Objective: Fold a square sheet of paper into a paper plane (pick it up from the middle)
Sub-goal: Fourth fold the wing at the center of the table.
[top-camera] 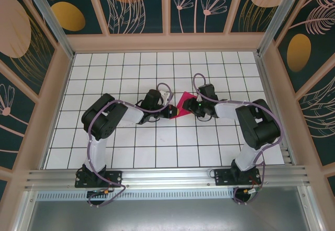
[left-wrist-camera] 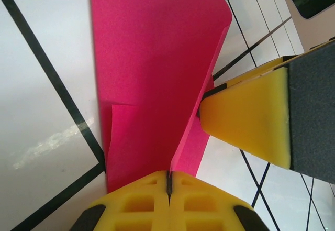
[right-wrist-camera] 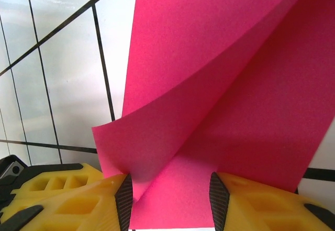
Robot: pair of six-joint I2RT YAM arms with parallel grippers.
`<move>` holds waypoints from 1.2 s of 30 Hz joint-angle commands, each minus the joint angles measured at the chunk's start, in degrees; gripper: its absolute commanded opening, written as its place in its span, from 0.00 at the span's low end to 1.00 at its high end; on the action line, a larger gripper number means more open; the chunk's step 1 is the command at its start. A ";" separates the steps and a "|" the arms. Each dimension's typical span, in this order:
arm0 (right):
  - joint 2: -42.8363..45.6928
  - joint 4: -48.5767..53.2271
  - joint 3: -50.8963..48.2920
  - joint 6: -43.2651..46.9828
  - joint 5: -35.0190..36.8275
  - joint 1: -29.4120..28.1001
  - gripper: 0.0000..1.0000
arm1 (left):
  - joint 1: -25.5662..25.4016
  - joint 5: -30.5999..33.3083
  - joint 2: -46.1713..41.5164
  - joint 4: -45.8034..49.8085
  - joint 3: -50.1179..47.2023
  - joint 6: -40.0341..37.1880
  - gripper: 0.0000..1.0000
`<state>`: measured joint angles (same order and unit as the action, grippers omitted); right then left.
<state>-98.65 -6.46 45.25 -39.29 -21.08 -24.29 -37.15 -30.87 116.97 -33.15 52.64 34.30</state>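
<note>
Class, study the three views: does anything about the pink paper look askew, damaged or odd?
Yes. The paper sheet is not lying flat: it has a flap raised along a straight fold between the left gripper, shut on its edge, and the open right gripper. No tear is visible.

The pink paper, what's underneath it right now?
The white gridded table lies under the pink paper, showing beside it. A lifted flap has more pink paper beneath. The table directly below the sheet is covered, so whether anything lies there cannot be seen.

White grid-tiled table, dark floral wall panels, aluminium rail at near edge
</note>
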 commanded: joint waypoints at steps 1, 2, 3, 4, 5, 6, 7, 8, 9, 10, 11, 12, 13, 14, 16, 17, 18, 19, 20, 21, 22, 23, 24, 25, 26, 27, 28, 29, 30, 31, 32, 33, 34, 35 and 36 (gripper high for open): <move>-1.95 2.32 1.32 0.89 2.00 0.38 0.46 | 0.30 2.02 1.26 1.68 0.45 1.37 0.00; -2.15 2.36 1.37 0.84 2.01 0.36 0.47 | 0.28 2.26 1.22 1.60 0.38 1.51 0.00; -2.16 2.38 1.37 0.77 1.89 0.39 0.47 | 0.39 2.26 1.14 1.59 0.33 1.60 0.00; -2.20 2.62 1.57 0.82 1.71 0.38 0.47 | 0.45 2.21 1.16 1.52 0.28 1.77 0.00; -2.01 2.76 1.84 0.84 1.30 0.37 0.47 | 0.45 2.07 1.09 1.38 0.24 1.94 0.00; -1.31 2.73 1.97 0.96 0.79 0.35 0.47 | 0.49 1.96 1.16 1.23 0.10 2.06 0.00; -0.40 2.43 2.07 1.13 0.40 0.38 0.47 | 0.50 1.88 1.11 1.16 0.09 2.16 0.00; 0.42 2.29 2.18 1.42 0.13 0.33 0.47 | 0.54 1.88 1.07 1.07 -0.02 2.25 0.00; 1.50 2.13 2.41 1.81 -0.25 0.38 0.47 | 0.55 1.86 1.00 0.90 -0.08 2.43 0.00; 2.34 1.68 2.60 2.22 -0.72 0.40 0.47 | 0.58 1.76 0.98 0.70 -0.19 2.64 0.00; 2.84 1.29 2.56 2.44 -1.01 0.47 0.47 | 0.54 1.74 0.90 0.34 -0.37 2.86 0.00; 2.94 0.97 2.54 2.62 -1.39 0.47 0.47 | 0.55 1.56 0.82 -0.21 -0.59 3.26 0.00; 2.57 0.60 2.55 2.89 -1.80 0.55 0.47 | 0.58 1.41 0.79 -0.93 -0.85 3.75 0.00; 2.10 0.44 2.62 2.90 -1.86 0.56 0.47 | 0.56 1.19 0.79 -1.75 -1.14 4.30 0.00; 0.64 -0.23 2.42 2.99 -2.48 0.55 0.47 | 0.59 0.82 0.77 -3.09 -1.58 5.20 0.00; 0.25 -0.92 2.21 3.01 -2.60 0.52 0.47 | 0.59 0.73 0.78 -3.28 -1.74 5.49 0.00; -0.23 -1.31 2.19 3.07 -2.56 0.55 0.47 | 0.63 0.80 0.78 -3.45 -1.88 5.73 0.00; -0.60 -1.51 2.15 3.24 -2.65 0.52 0.47 | 0.60 0.76 0.74 -3.80 -2.08 6.02 0.00; -0.76 -1.65 2.18 3.34 -2.52 0.60 0.47 | 0.63 0.74 0.74 -4.06 -2.18 6.24 0.00; -1.08 -1.63 2.27 3.43 -2.30 0.62 0.47 | 0.60 0.75 0.65 -4.27 -2.36 6.57 0.00; -1.35 -1.63 2.27 3.52 -2.22 0.73 0.46 | 0.67 0.75 0.72 -4.61 -2.49 6.90 0.00; -1.64 -1.65 2.19 3.60 -2.06 0.76 0.46 | 0.67 0.65 0.72 -5.01 -2.62 7.12 0.00; -1.97 -1.55 2.06 3.60 -1.90 0.83 0.46 | 0.69 0.80 0.59 -5.34 -2.88 7.54 0.00; -2.39 -1.40 1.96 3.60 -1.66 0.89 0.46 | 0.79 1.03 0.36 -5.71 -3.11 7.78 0.00; -2.72 -1.17 1.95 3.60 -1.41 0.88 0.47 | 0.88 1.04 0.32 -6.10 -3.31 8.09 0.00; -3.19 -0.74 2.01 3.52 -1.11 0.90 0.47 | 0.92 1.16 0.22 -6.33 -3.47 8.40 0.00; -3.57 -0.36 2.10 3.44 -0.92 0.88 0.47 | 0.95 1.40 0.10 -6.54 -3.62 8.57 0.00; -3.81 -0.11 2.03 3.35 -0.77 0.87 0.47 | 0.94 1.45 0.06 -6.71 -3.77 8.71 0.00; -4.03 0.18 2.09 3.20 -0.51 0.89 0.47 | 1.05 1.69 0.04 -6.76 -3.90 8.84 0.00; -4.19 0.53 2.10 3.06 -0.30 0.86 0.48 | 1.19 1.82 0.01 -6.90 -4.09 9.01 0.00; -4.34 0.76 2.03 2.86 -0.15 0.87 0.48 | 1.27 1.78 -0.02 -7.02 -4.23 9.10 0.00; -4.53 0.96 2.08 2.66 0.12 0.91 0.49 | 1.33 2.00 0.01 -6.98 -4.28 9.42 0.00; -4.67 1.21 2.11 2.56 0.22 0.86 0.51 | 1.33 1.91 0.07 -7.10 -4.30 9.46 0.00; -4.80 1.46 2.18 2.40 0.38 0.91 0.51 | 1.41 1.92 0.18 -6.91 -4.24 9.38 0.00; -5.01 1.75 2.28 2.28 0.59 0.87 0.52 | 1.38 1.88 0.28 -6.78 -4.20 9.43 0.00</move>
<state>-100.57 -7.05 47.09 -37.47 -23.07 -23.66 -36.53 -29.91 116.97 -39.99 49.43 42.81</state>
